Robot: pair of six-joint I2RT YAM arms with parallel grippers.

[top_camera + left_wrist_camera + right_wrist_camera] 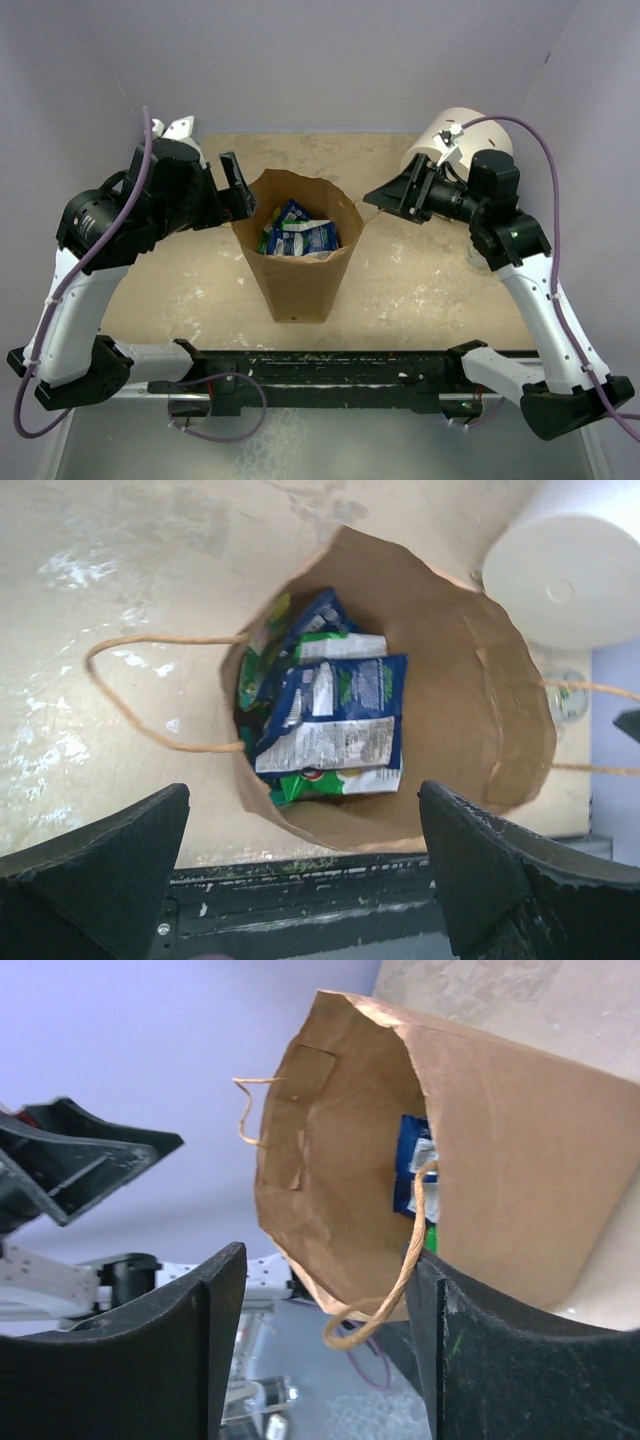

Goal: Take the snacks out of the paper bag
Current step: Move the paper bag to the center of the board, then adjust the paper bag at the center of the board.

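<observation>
Nothing seems to be done yet: every one of the snacks (335,715) that shows lies inside the paper bag (300,275), which stands upright and open-mouthed in the middle of the table (420,290), so by my judgement all the unpacking is left. There is one bag with two loop handles, and at least four overlapping packets inside it: two blue-and-white, one green and one yellow-green. Any underneath are hidden. One white roll (455,135) lies on its side at the table's two o'clock. The left gripper (303,788) hangs at the bag's ten o'clock above its rim, jaws spread wide and empty. The right gripper (328,1260), at the bag's two o'clock, has its jaws apart around one handle (385,1310) without pinching it.
</observation>
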